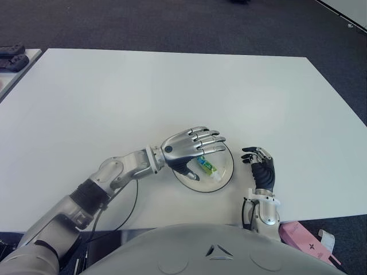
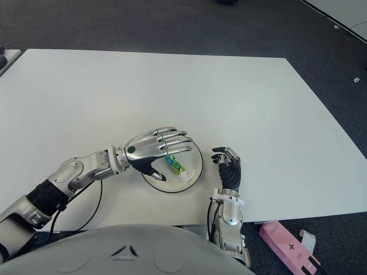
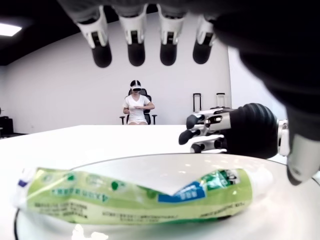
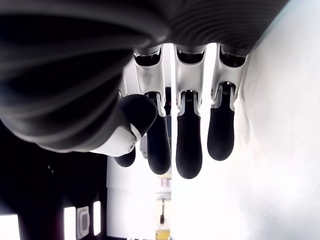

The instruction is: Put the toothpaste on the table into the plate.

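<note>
1. Your left hand (image 1: 192, 148) hangs over the plate (image 1: 227, 169), palm down, fingers (image 3: 136, 47) spread and straight, holding nothing; there is a clear gap between them and the tube below.
2. The toothpaste (image 1: 205, 165) lies flat inside the plate, near its middle, partly under the left hand in the eye views.
3. Your right hand (image 1: 261, 167) shows just right of the plate, near the table's (image 1: 172, 91) front edge. Its fingers (image 4: 189, 145) are loosely bent and empty; you cannot tell whether it touches the table.
4. The tube is green and white with a blue patch near one end. Its print is too small and soft to read, so no brand can be made out.
5. A pink box (image 2: 288, 247) lies on the floor past the table's front edge, right of your right arm.
6. Dark objects (image 1: 11, 56) sit on a side surface at far left, cut off by the frame.
7. In the left wrist view, a person (image 3: 137, 106) sits on a chair beyond the table.
</note>
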Action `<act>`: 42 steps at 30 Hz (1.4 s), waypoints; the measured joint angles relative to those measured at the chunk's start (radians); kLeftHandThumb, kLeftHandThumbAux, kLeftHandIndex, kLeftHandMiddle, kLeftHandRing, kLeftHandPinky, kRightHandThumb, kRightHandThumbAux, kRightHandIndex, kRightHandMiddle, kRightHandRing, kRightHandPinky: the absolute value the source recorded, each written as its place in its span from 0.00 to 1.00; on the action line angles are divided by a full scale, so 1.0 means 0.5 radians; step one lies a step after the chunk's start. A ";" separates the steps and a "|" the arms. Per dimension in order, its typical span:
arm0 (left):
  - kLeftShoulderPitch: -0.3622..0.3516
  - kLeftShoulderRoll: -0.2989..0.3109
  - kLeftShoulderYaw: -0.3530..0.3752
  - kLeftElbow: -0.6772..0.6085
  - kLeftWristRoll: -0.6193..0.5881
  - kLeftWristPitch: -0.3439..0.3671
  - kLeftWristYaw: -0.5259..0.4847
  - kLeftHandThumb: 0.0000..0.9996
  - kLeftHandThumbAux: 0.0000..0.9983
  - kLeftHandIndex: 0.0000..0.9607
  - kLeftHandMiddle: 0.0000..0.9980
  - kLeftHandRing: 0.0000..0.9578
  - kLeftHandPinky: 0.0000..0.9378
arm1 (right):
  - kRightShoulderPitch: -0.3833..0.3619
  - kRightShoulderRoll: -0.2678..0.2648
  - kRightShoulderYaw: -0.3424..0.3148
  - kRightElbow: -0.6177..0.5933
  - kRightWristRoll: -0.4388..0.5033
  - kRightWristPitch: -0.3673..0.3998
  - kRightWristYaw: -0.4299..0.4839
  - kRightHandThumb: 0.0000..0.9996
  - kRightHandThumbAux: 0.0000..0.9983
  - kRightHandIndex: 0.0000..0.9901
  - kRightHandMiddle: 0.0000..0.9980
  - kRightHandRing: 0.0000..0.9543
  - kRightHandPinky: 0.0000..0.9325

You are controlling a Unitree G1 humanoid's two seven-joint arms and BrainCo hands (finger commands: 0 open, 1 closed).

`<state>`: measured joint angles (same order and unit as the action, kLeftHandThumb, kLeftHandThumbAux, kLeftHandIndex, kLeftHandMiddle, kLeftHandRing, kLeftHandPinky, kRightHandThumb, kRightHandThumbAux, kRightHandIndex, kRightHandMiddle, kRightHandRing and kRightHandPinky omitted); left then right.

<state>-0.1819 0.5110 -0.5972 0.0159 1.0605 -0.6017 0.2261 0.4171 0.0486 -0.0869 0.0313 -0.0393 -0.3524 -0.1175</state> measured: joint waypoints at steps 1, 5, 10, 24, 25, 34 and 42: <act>0.002 -0.001 0.000 -0.001 0.000 0.003 0.000 0.05 0.51 0.00 0.00 0.00 0.05 | 0.000 0.000 0.000 0.000 -0.001 0.000 0.000 0.84 0.69 0.45 0.46 0.55 0.56; 0.005 -0.005 0.004 -0.002 -0.002 0.017 0.000 0.07 0.50 0.00 0.00 0.00 0.05 | 0.000 0.000 0.001 0.000 -0.002 0.000 -0.001 0.84 0.69 0.45 0.46 0.55 0.56; 0.016 -0.027 0.047 0.006 -0.032 0.047 0.006 0.13 0.52 0.00 0.00 0.00 0.08 | -0.003 0.000 0.001 0.003 -0.002 0.000 -0.001 0.84 0.68 0.45 0.46 0.55 0.56; 0.130 -0.334 0.471 0.200 -0.551 0.174 0.455 0.39 0.77 0.22 0.24 0.29 0.40 | -0.034 0.000 -0.002 0.027 0.008 -0.001 0.001 0.84 0.68 0.46 0.46 0.55 0.55; 0.150 -0.353 0.505 0.200 -0.605 0.203 0.451 0.40 0.78 0.23 0.25 0.30 0.41 | -0.038 0.000 -0.002 0.029 0.008 -0.001 0.001 0.84 0.68 0.46 0.46 0.55 0.55; 0.342 -0.531 0.758 0.088 -1.261 0.510 0.148 0.18 0.95 0.43 0.41 0.44 0.47 | -0.053 -0.001 -0.002 0.042 0.008 -0.001 0.001 0.84 0.68 0.45 0.46 0.54 0.55; 0.420 -0.650 1.035 0.093 -1.925 0.718 -0.176 0.19 1.00 0.55 0.48 0.50 0.53 | -0.075 -0.001 -0.006 0.070 0.008 -0.010 -0.001 0.84 0.69 0.45 0.46 0.54 0.55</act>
<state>0.0279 0.1861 -0.0796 0.0624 0.0978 -0.2425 0.1380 0.3795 0.0483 -0.0898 0.0663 -0.0353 -0.3572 -0.1178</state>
